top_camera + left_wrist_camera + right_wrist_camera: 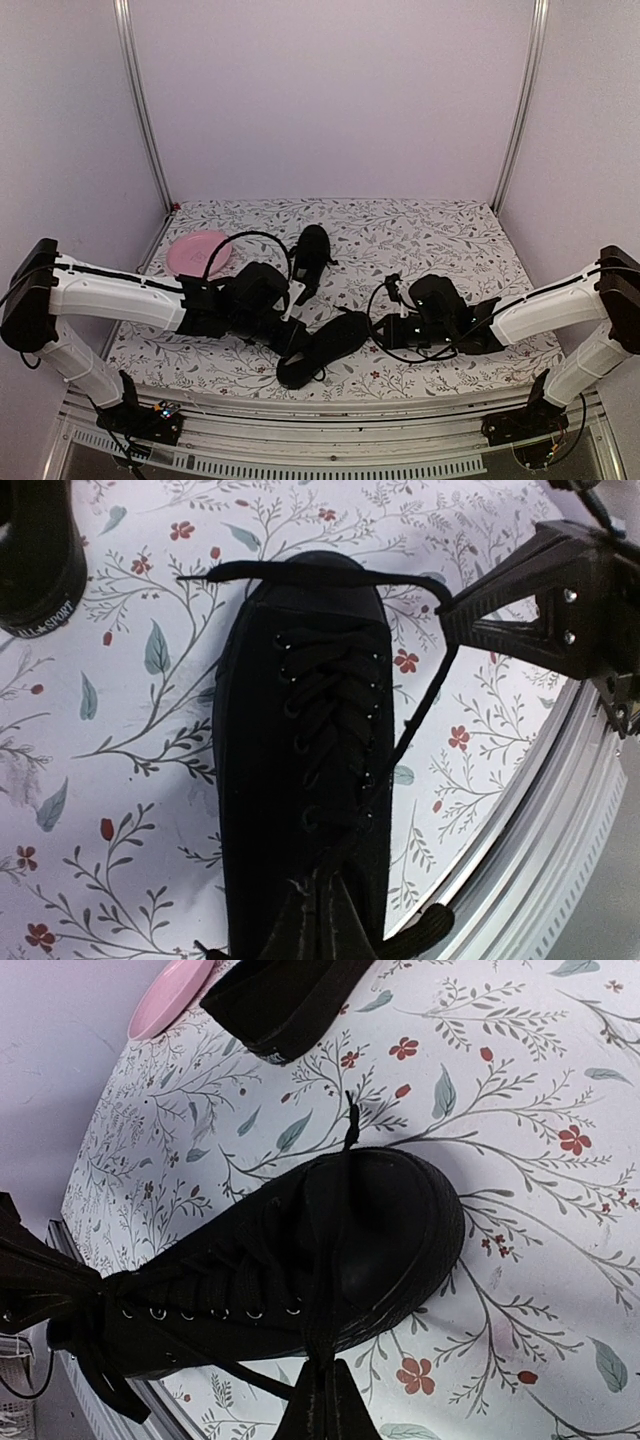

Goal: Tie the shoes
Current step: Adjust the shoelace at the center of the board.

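Observation:
One black shoe (325, 350) lies near the table's front edge between my two grippers, its toe toward the right arm. My left gripper (325, 925) sits over the tongue end (297, 335), shut on a lace that rises from the top eyelets. My right gripper (322, 1405) is at the toe (380, 328), shut on the other lace (325, 1260). That lace runs across the toe cap, and its loose tip (350, 1125) lies on the cloth beyond. The second shoe (310, 255) stands apart farther back, also in the left wrist view (40, 570).
A pink plate (198, 252) lies at the back left, beside the second shoe (290, 1000). The table's metal front edge (560, 810) runs close to the near shoe. A floral cloth (440, 240) covers the table, and white walls close it in.

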Tool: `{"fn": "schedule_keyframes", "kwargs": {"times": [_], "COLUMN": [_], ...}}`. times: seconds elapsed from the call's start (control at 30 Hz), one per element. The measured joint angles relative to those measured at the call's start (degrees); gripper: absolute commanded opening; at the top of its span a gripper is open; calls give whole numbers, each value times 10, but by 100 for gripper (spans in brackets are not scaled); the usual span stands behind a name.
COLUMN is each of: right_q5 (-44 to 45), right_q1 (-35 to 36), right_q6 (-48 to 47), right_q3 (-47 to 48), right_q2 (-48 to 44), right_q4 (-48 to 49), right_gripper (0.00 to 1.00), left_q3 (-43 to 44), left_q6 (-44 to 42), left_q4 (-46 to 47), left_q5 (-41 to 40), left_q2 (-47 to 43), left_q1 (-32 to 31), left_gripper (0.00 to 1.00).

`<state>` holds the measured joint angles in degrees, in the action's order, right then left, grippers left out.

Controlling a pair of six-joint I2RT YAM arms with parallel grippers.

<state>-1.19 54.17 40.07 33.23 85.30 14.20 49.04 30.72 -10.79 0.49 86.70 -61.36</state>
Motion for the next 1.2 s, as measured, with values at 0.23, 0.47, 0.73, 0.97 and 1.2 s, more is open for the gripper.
{"fn": "schedule_keyframes", "kwargs": {"times": [0.23, 0.47, 0.73, 0.97, 1.2], "right_q5": [6, 5, 6, -6, -9], "right_q1": [2, 2, -4, -46, -69], "right_q6": [22, 26, 26, 8, -26], "right_q3": [-11, -11, 6, 45, 67], "right_q2": [8, 39, 108, 136, 136], "right_q4": [14, 33, 54, 69, 68], "right_gripper": [2, 2, 2, 2, 2], "left_q3": [-22, -73, -85, -64, -43], "left_q6": [-50, -86, -62, -39, -89], "left_q4": [23, 110, 209, 237, 172], "left_q5": [32, 126, 219, 234, 157], "left_q2": [1, 38, 87, 96, 46], "left_q1": [25, 48, 45, 39, 62], "left_gripper": [0, 0, 0, 0, 20]}}
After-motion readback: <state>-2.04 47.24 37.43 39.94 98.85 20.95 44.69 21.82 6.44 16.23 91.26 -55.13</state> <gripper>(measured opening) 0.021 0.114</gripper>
